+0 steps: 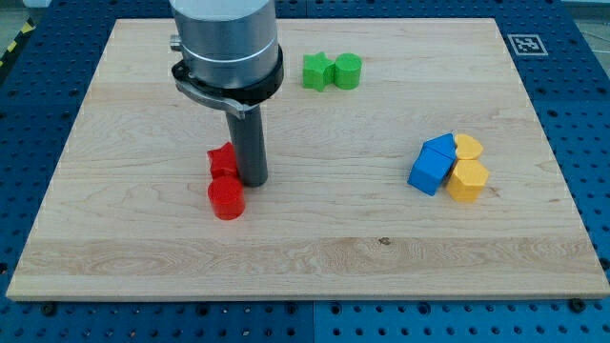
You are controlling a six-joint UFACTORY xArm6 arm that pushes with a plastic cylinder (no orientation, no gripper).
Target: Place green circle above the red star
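The green circle [348, 70] sits near the view's top, touching a green star [317, 71] on its left. The red star [223, 159] lies left of centre, partly hidden by the rod. A red circle [227, 198] sits just below it. My tip [252, 180] rests on the board right beside the red star's right side, far below and left of the green circle.
At the view's right is a cluster: two blue blocks [432, 167], a yellow heart [468, 146] and a yellow hexagon-like block [468, 180]. The wooden board [114, 248] lies on a blue perforated table. A marker tag [525, 44] is at the board's top right corner.
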